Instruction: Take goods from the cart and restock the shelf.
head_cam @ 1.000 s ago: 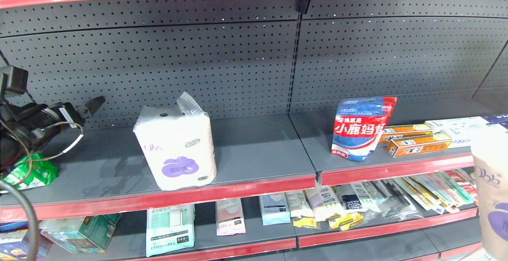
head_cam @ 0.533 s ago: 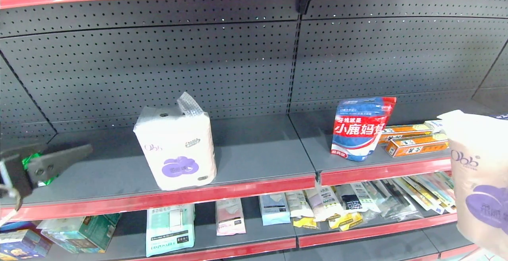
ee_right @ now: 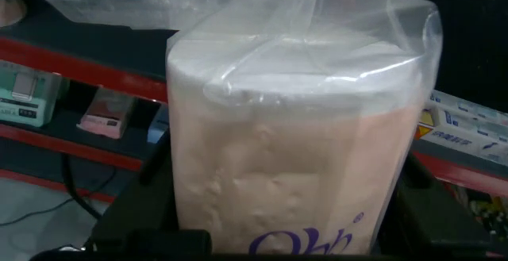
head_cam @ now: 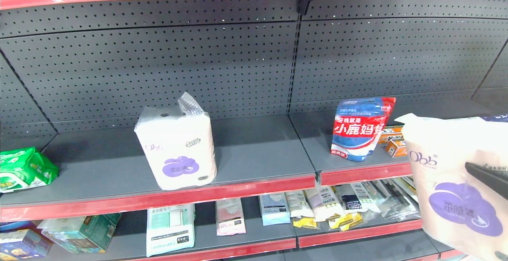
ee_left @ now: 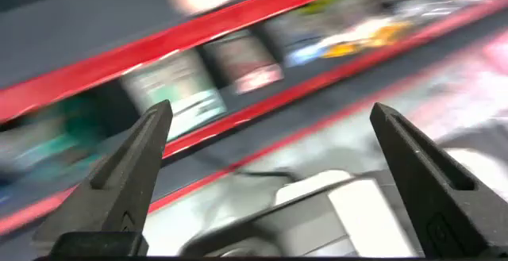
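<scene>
While the left gripper [ee_left: 270, 114] faces the lower shelves with its fingers spread wide and nothing between them, the move falls to the right arm. On the shelf [head_cam: 258, 149] a green pack [head_cam: 25, 169] lies far left and a tissue pack [head_cam: 176, 149] stands upright; then comes bare board, then a pouch [head_cam: 361, 128] and boxes [head_cam: 391, 144]. The right gripper [ee_right: 286, 205] clamps a second pack [head_cam: 448, 173] — upright, before the shelf's right end — so the bare gap lies to its left and farther in.
</scene>
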Controlling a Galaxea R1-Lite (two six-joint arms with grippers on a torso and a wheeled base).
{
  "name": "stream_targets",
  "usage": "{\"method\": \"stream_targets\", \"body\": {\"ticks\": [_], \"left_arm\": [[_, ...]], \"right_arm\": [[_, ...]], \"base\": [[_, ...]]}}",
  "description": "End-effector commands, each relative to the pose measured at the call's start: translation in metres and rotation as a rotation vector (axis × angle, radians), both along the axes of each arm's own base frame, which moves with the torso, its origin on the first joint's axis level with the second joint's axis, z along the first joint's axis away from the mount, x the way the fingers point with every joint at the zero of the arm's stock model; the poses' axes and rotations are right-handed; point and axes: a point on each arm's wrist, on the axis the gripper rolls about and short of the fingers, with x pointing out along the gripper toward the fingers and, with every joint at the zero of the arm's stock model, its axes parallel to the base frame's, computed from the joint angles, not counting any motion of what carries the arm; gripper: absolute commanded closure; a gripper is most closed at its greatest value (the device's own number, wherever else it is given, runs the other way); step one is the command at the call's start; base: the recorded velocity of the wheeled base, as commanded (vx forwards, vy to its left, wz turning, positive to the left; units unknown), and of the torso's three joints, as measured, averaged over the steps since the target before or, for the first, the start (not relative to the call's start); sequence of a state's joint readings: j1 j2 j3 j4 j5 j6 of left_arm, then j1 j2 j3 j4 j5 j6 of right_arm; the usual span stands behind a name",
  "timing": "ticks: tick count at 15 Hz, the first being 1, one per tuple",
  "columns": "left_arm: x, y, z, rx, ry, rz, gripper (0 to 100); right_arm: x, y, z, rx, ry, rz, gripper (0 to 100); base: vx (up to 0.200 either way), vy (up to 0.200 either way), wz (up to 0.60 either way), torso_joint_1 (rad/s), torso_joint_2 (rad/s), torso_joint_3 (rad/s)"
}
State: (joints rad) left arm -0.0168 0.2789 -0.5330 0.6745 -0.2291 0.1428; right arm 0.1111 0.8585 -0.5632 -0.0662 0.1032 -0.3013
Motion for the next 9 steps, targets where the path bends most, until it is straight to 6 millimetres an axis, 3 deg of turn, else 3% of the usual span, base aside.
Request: {"method": "stream_targets", "body": {"ticks": [1,2,6,9], "left_arm": [[-0.014,0.003,-0.027,0.020,-0.132,0.037,0],[-0.014,0.002,-0.037,0.023,-0.155,0.028,0],[-0.011,0.000,-0.038,0.004,-0.148,-0.102,0],[0.001,0.000,-0.038,-0.018,-0.124,-0.043,0]], "right_arm": [[0.008,0.002,0.002,0.002,0.017,0.028,100],[0.010,0.003,0.005,0.006,0.015,0.046,100],[0.019,0.006,0.004,0.008,0.042,0.077,100],[0.018,0.008,0.002,0.007,0.050,0.094,100]], "base": [[0.000,0.000,0.00,0.000,0.00,0.000],[0.000,0.000,0.00,0.000,0.00,0.000],[0.000,0.000,0.00,0.000,0.00,0.000],[0.000,0.000,0.00,0.000,0.00,0.000]]}}
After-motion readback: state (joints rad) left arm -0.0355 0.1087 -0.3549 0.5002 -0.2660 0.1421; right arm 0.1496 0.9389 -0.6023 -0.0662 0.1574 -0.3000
